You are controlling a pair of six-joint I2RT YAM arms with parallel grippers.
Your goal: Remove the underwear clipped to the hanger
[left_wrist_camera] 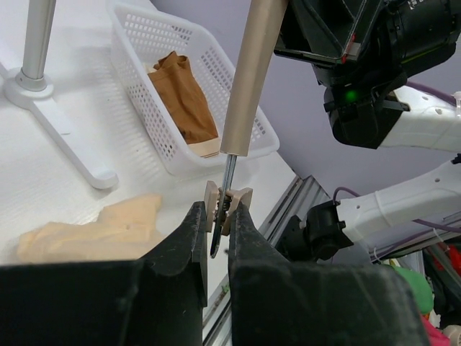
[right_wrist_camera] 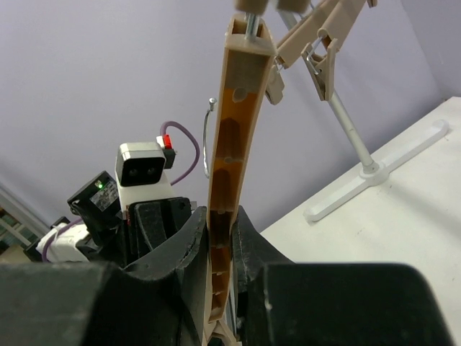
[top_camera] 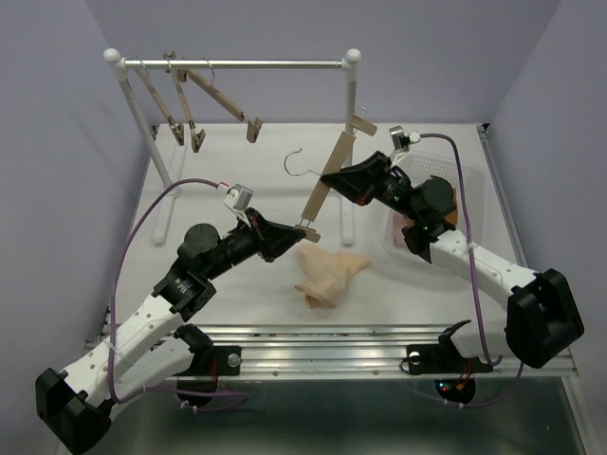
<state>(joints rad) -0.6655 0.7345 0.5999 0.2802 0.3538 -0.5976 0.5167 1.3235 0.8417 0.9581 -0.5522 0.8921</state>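
Down at the low end of the hanger (top_camera: pixel 321 194), the left gripper (left_wrist_camera: pixel 216 218) is pinched tight on the clip (left_wrist_camera: pixel 229 202), and the right gripper (right_wrist_camera: pixel 220 232) clamps it higher up. Beige underwear (top_camera: pixel 328 273) is falling towards the table (top_camera: pixel 237 175) just below that clip, so the left arm's closer imo.

The black two-finger right gripper (right_wrist_camera: pixel 220 238) is clamping a long tan wooden hanger bar (right_wrist_camera: pixel 234 122) that is standing steeply upright. Behind, a white boxy camera (right_wrist_camera: pixel 144 164) is facing it.
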